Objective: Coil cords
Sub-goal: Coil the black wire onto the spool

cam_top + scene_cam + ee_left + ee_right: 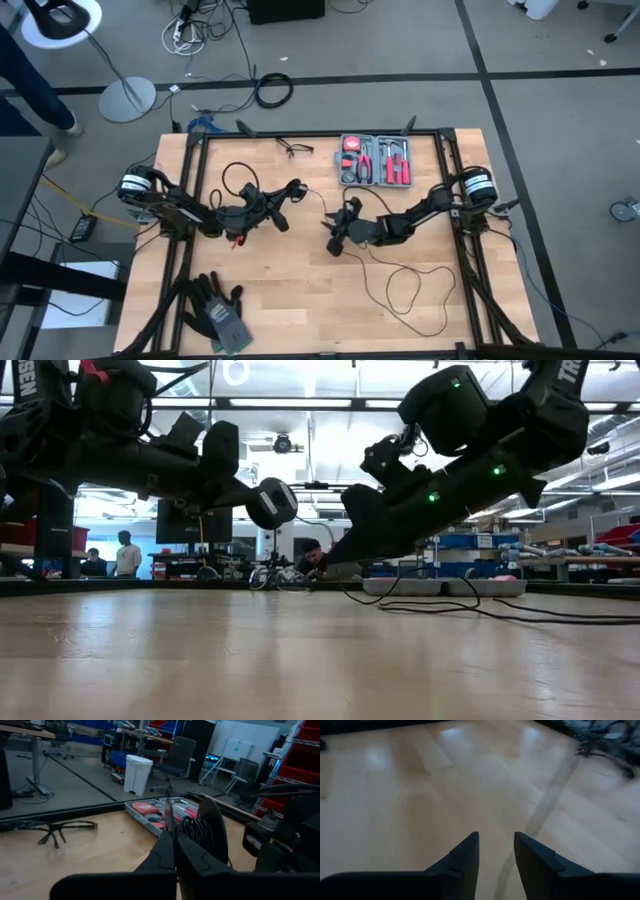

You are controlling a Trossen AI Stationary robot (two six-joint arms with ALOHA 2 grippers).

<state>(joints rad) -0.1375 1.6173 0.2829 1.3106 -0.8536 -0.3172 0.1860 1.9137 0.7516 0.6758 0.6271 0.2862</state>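
The cord is a very thin black cable lying in loose loops (410, 290) on the wooden table at the right. It ends in a small round black puck (270, 503) with a pale centre, and several turns (192, 832) are wound at the puck. My left gripper (292, 190) is left of the table's middle and is shut on the puck. My right gripper (332, 240) is low over the table's middle, slanting down, open. In the right wrist view a blurred grey streak (547, 802), perhaps the cord, runs over the wood toward the gap between its fingers (496, 837). My left gripper pinches the puck's thin disc (167, 817), seen edge on, between its two shut fingers. The fingers come level from the table's left. The puck hangs clear of the table, with the wound turns beside the fingers and the rest of the cord trailing slack.
An open grey tool case (375, 160) lies at the far edge and dark glasses (293, 149) lie to its left. Grey gloves (215, 310) lie near the front left corner. Black frame rails (445, 150) border the table. A thicker coiled cable (273, 90) lies on the floor beyond.
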